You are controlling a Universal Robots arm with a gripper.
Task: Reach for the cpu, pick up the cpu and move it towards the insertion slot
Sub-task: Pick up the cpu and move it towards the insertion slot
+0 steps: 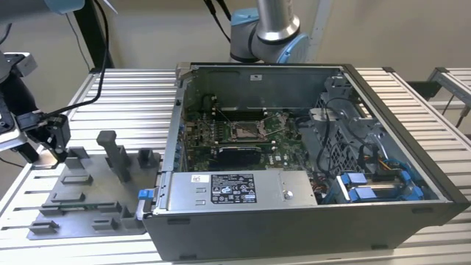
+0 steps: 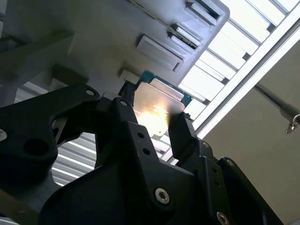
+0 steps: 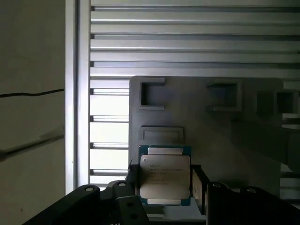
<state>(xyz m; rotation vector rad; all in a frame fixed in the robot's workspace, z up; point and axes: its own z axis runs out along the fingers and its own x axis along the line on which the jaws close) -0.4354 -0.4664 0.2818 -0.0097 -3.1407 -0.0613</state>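
First wrist view: cpu [image 3: 165,176] side edges hidden behind pincer [image 3: 165,182] fingers [image 3: 132,176]. Second wrist view: glare wipes out the cpu face. Exterior view, far left of frame: arm [image 1: 13,105] cut by the edge, cpu too small to make out. Insertion slot [image 1: 249,130] mid-frame: lever too small to tell.

The cpu [image 3: 165,177] has a pale silver face edged in teal-green; the fingers [image 2: 180,136] are matte black. The fixture plate [image 1: 81,199] is plain grey, the counter [image 1: 125,94] pale silver with ribbed stripes. The insertion slot [image 1: 246,131] is shiny silver around a dark centre, on a green circuit board [image 1: 198,135].
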